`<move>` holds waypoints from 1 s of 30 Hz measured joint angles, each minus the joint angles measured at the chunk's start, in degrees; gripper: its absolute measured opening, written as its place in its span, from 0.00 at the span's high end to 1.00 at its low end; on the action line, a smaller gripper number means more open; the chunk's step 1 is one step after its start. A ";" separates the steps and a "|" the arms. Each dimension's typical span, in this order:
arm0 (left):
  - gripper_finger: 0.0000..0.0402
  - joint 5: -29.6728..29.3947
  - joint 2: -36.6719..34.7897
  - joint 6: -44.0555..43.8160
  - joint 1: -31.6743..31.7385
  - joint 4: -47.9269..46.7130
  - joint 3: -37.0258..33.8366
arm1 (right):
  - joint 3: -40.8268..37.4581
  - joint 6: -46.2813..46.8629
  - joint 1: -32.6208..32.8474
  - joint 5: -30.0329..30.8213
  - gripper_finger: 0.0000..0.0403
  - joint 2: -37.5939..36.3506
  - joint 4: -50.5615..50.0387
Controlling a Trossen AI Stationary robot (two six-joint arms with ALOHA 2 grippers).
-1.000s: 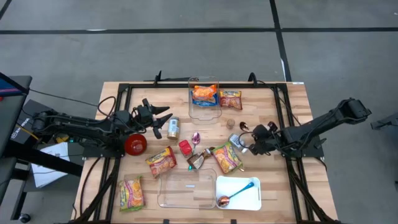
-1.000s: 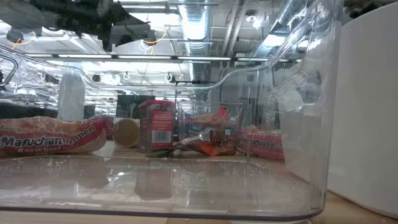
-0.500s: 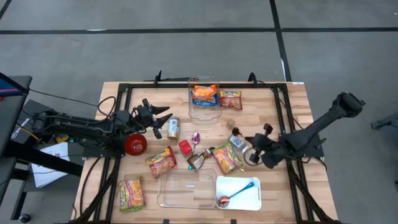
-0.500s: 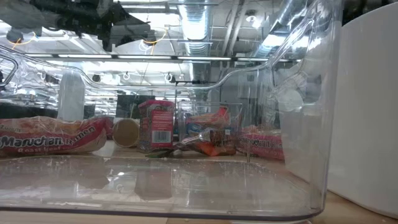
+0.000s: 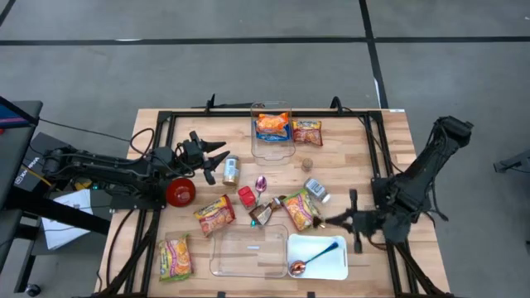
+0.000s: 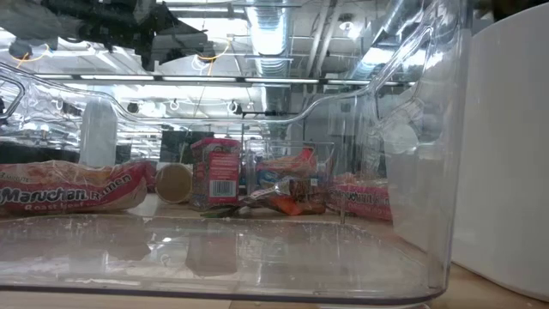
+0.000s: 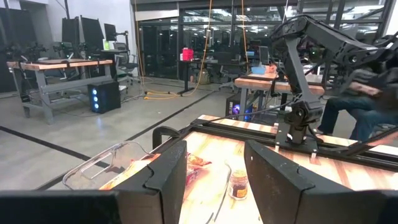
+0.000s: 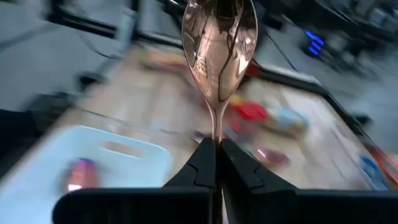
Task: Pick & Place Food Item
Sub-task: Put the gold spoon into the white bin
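The right gripper (image 5: 331,221) is closed tight on the thin handle of a copper spoon (image 8: 219,37), so the shiny bowl sticks out in front. It is held just beside the white tray (image 5: 335,263), probably so the spoon can be laid there next to the blue spoon (image 5: 319,252) already lying in the tray. The left gripper (image 5: 217,157) is kept half open, holding nothing, well apart from the tray, near a small can (image 5: 231,169). It looks parked.
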 joint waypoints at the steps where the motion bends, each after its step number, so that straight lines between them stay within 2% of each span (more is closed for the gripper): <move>1: 0.62 0.00 0.00 0.02 0.00 -0.01 0.00 | 0.00 -1.73 0.58 -1.35 1.00 0.37 2.05; 5: 0.62 0.00 0.00 0.07 0.00 -0.07 0.00 | 0.00 -5.75 1.43 -8.43 1.00 1.37 7.91; 13: 0.62 0.00 0.00 1.09 0.00 -0.18 0.00 | 0.00 -6.58 -0.49 -19.50 1.00 1.62 8.61; 19: 0.62 0.00 0.00 1.07 0.00 -0.18 0.00 | -0.02 -12.30 -2.45 -29.11 1.00 5.71 15.09; 30: 0.62 0.00 0.02 -0.04 0.00 -0.44 0.00 | 0.00 -11.02 -8.99 -42.54 1.00 10.33 18.22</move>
